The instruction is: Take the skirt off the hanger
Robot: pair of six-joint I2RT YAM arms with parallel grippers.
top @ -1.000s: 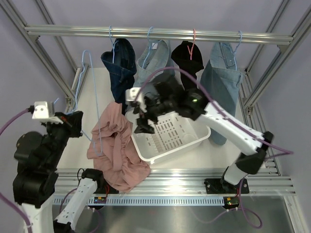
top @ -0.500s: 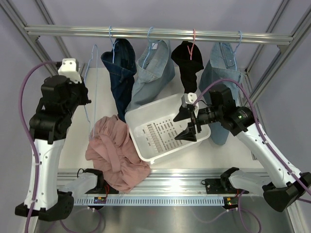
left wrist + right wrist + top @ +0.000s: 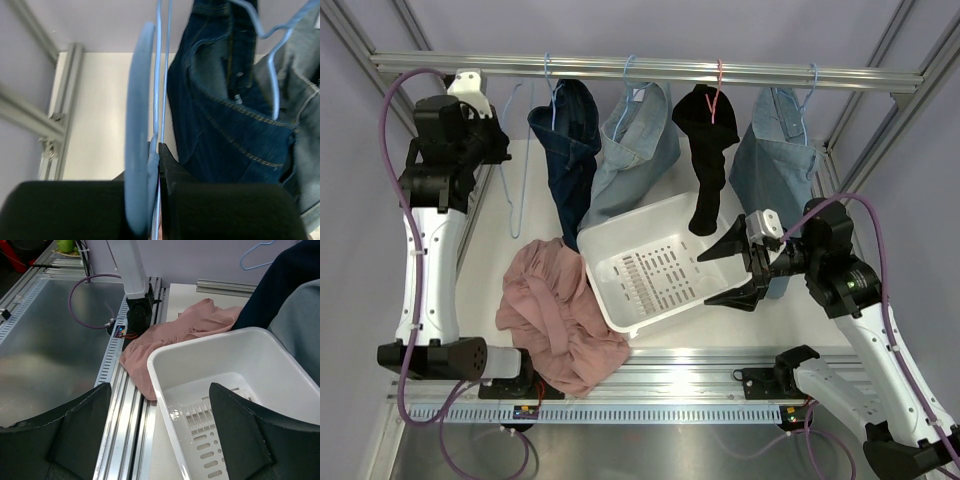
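Evidently the main work is done: the crumpled pink fabric skirt (image 3: 555,315) lies in a heap on the table, free of the bare light-blue wire hanger (image 3: 520,160). What seems left is parking that hanger on the silver metal rail (image 3: 640,68) — its hook sits close to the rail, though whether it has caught I cannot tell.

The left gripper (image 3: 488,140) is raised high at the rail's left end, pinched closed on the wire, just beside a hanging dark denim garment (image 3: 565,140). The skirt lies well below and apart from it, touching the left wall of the white slotted plastic basket (image 3: 660,270). The right gripper (image 3: 705,280) hovers over the basket's right side — fingers spread wide, holding nothing.
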